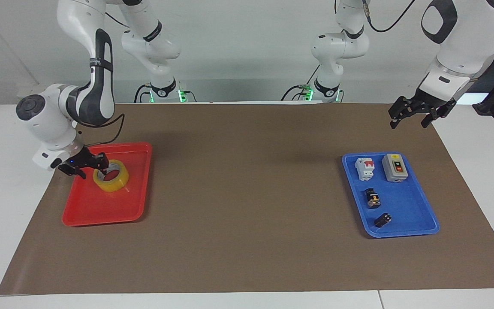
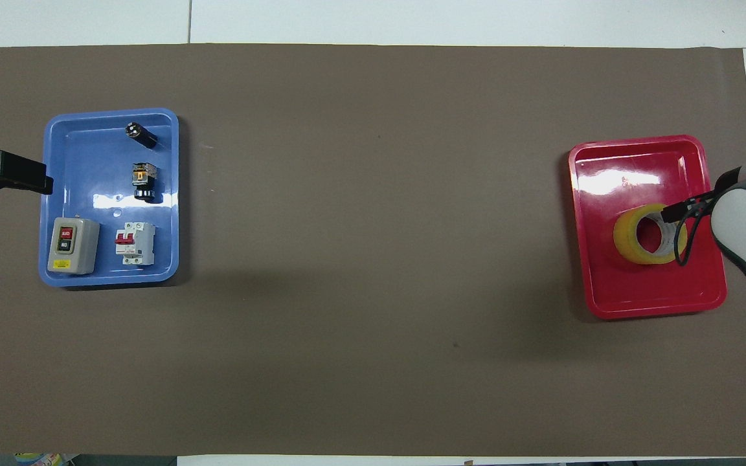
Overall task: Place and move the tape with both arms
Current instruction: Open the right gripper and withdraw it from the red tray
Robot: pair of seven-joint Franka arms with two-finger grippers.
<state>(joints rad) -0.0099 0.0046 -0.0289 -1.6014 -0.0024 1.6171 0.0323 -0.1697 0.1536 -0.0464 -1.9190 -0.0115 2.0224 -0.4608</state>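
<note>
The yellow tape lies flat in the red tray at the right arm's end of the table. My right gripper is low over the tray and open, its fingers spread across the tape's rim on the side toward the table's edge. One finger is at the ring's hole, the other outside it. In the overhead view the tape shows in the red tray, with the right gripper mostly hidden under its arm. My left gripper waits open in the air over the mat near the blue tray, and also shows in the overhead view.
A blue tray at the left arm's end holds a grey switch box, a white and red breaker and two small black parts. A brown mat covers the table.
</note>
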